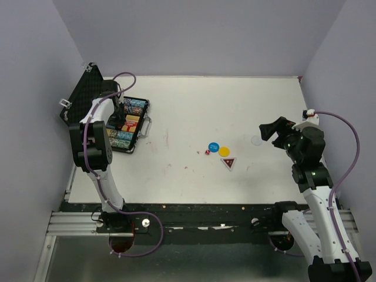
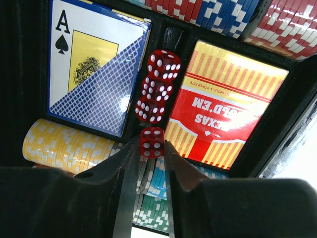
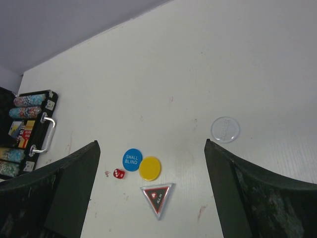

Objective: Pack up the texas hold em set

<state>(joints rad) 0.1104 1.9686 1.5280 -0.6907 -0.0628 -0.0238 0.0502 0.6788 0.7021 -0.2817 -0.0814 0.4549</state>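
Dice are tiny, hard, slick red cubes, light and best pinched across two flat faces; three lie in the middle slot of the black case at the far left of the counter. The left hand brackets a fourth die, gripping or released I cannot tell; the right hand hangs spread, empty, above the loose discs.
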